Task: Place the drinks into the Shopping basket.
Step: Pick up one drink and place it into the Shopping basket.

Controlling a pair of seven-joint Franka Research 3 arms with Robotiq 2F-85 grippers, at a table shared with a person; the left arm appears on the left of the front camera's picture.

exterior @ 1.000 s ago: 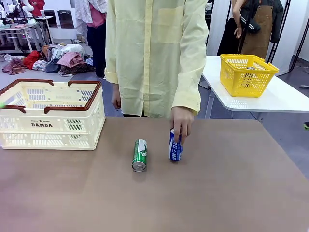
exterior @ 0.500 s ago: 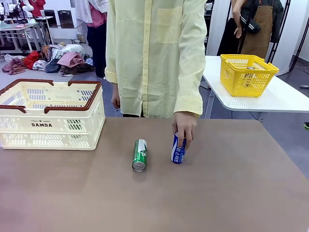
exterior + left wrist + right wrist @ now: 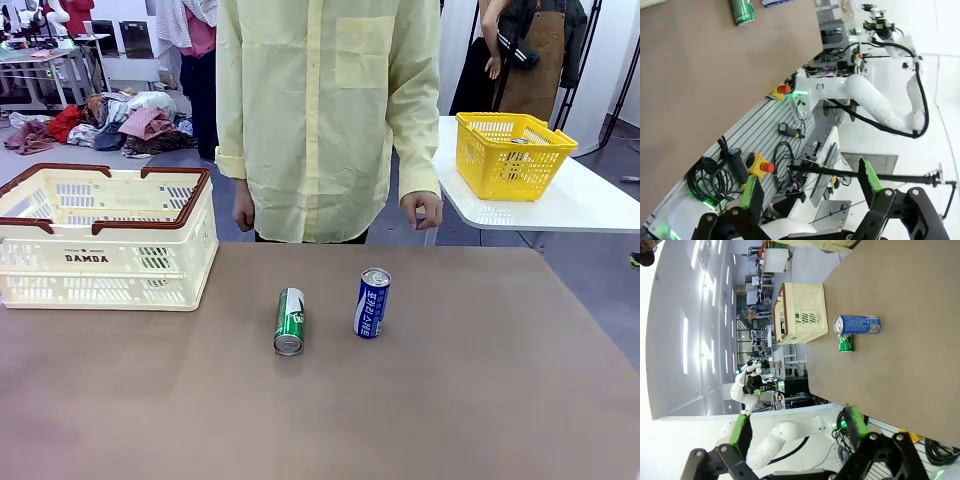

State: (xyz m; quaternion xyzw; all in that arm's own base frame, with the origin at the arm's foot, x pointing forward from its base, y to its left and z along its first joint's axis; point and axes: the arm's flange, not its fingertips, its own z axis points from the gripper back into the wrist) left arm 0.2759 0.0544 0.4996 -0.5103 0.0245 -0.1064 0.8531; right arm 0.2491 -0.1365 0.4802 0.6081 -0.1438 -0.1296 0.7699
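At the bottom of each wrist view the left gripper [image 3: 807, 182] and right gripper [image 3: 797, 422] hang released, jaws spread and empty, while mid-frame in the front view the blue can [image 3: 372, 302] stands upright, right of the lying green can [image 3: 289, 321], the Shopping basket [image 3: 105, 240] sits centre left, and the person's hand [image 3: 422, 208] hangs curled above.

1. The person's hand [image 3: 422, 209] lets go of the blue can [image 3: 372, 302] and lifts away to hang by the shirt hem, well apart from it.
2. The blue can, tilted in that hand a second ago, now stands upright and alone on the table [image 3: 480, 400].
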